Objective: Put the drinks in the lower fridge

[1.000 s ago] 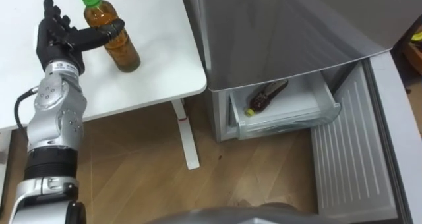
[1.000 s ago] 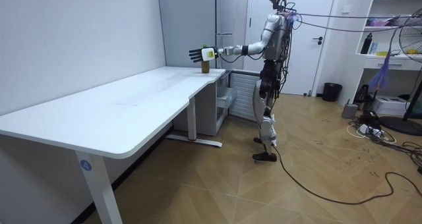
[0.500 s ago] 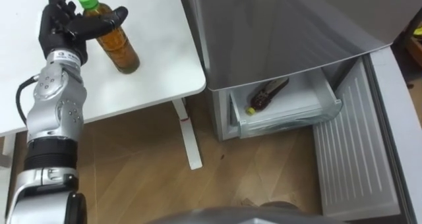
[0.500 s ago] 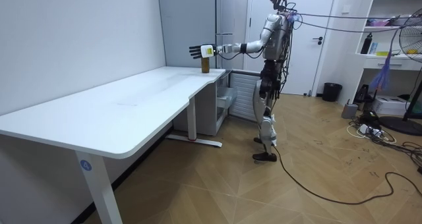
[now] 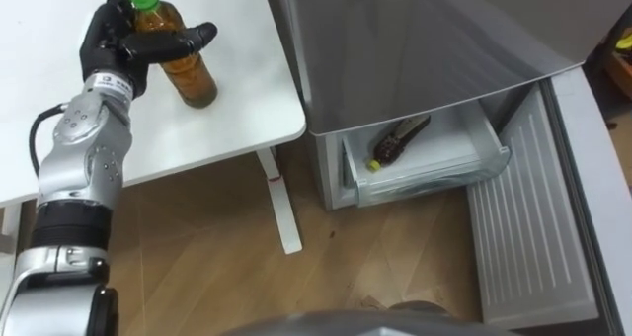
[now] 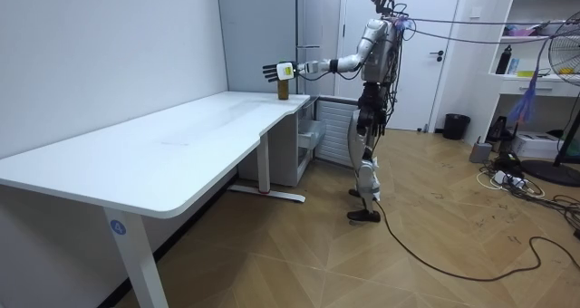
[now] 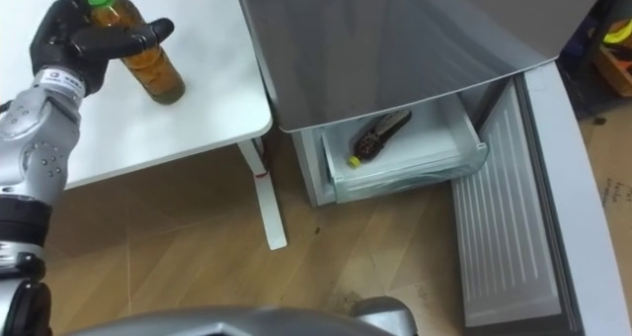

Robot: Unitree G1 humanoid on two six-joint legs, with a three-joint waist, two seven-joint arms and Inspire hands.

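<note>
two drinks are before you. at the far left your left hand [image 5: 117, 47] is up at the green-capped bottle [image 5: 194, 77], which stands close to upright on the white counter [image 5: 242, 74], near the counter's right front corner. the hand is open around it, not yet gripping: the thumb lies across the front of the bottle just under its shoulder, and the dark fingers sit behind the neck, so the bottle is between them. the green cap pokes up above the hand. the bottle's base looks to be down at the counter surface. the drink inside is amber.

moving right, past the counter's edge and its white leg on the wooden floor, comes the grey fridge [image 5: 425, 40], standing just beside the counter. at its foot the white drawer [image 5: 434, 173] of the lower compartment is pulled out. the yellow-capped bottle [image 5: 398, 140] lies on its side inside it, dark, cap pointing toward the drawer's front left corner. further right, a ribbed white panel [image 5: 528, 237] stretches out beside the drawer.

in the room view you stand upright in front of the fridge at the counter's far end, facing the room view's left, your left arm stretched out level over the corner of the counter with the hand at the bottle's top.
</note>
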